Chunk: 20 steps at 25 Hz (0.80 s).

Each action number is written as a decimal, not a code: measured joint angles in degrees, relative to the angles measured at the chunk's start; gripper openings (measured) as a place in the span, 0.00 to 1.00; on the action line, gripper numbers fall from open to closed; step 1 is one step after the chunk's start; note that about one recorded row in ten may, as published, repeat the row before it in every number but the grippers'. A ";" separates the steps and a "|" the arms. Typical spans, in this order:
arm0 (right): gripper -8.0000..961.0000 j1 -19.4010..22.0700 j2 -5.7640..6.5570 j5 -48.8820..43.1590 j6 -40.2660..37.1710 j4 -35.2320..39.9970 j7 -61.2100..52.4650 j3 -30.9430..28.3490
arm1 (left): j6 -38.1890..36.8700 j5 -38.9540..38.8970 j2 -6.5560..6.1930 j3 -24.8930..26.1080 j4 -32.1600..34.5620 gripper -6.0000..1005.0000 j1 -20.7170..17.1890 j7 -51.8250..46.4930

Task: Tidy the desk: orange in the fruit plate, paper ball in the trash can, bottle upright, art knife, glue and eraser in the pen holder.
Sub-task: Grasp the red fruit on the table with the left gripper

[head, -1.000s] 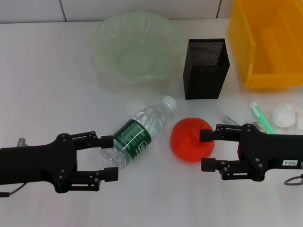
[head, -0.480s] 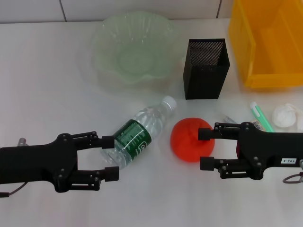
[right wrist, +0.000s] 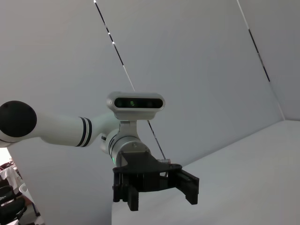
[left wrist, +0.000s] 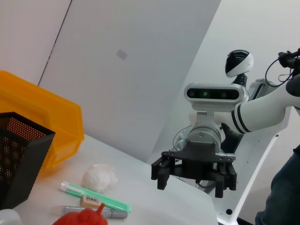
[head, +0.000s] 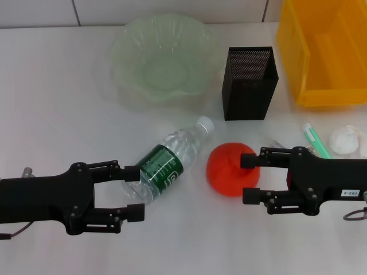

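**Nothing put away yet: both grippers still above their first items**

Judging by how things lie, no part of the tidy-up is finished. The orange (head: 230, 169) sits on the desk (head: 51, 126) near the middle, well apart from the empty green fruit plate (head: 160, 57) at 11 o'clock from it. The right gripper (head: 250, 179) is spread wide with its fingers in the air above the orange's 3 o'clock edge, not clenched on it. The bottle (head: 170, 158) lies on its side, cap toward 1 o'clock, and the left gripper (head: 132, 191) is likewise released, its fingers in the air above the bottle's base end.

The paper ball (head: 346, 140) rests at the desk's 3 o'clock edge, below the yellow bin (head: 321, 51), which I take to be the trash can. The black mesh pen holder (head: 249, 83) looks empty from above, though its bottom is not visible.

A green-and-white stick (head: 316, 141) lies by the paper ball, knife or glue, I cannot tell. The right arm covers most of the small items there; the left wrist view shows a grey pen-like piece (left wrist: 89, 210) and a small orange-tan block (left wrist: 90, 200), possibly the eraser.
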<state>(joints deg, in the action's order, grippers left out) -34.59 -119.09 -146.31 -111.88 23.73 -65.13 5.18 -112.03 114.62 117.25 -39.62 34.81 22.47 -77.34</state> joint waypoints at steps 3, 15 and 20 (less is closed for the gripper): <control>0.77 -0.28 0.03 0.10 0.01 0.11 -0.64 0.00 | -0.02 0.02 0.00 -0.01 0.00 0.76 0.03 0.00; 0.77 -0.42 0.09 0.17 0.31 0.85 -1.65 -0.34 | 0.16 0.25 0.05 -0.79 -0.09 0.75 0.26 -0.15; 0.77 0.54 0.12 0.17 1.01 2.05 -1.65 -0.33 | 2.23 0.26 0.15 -0.82 1.82 0.74 1.37 -6.67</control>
<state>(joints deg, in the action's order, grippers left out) -34.06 -118.96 -146.14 -110.87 25.79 -66.78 4.85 -109.80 114.89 117.40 -40.44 36.63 23.84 -84.01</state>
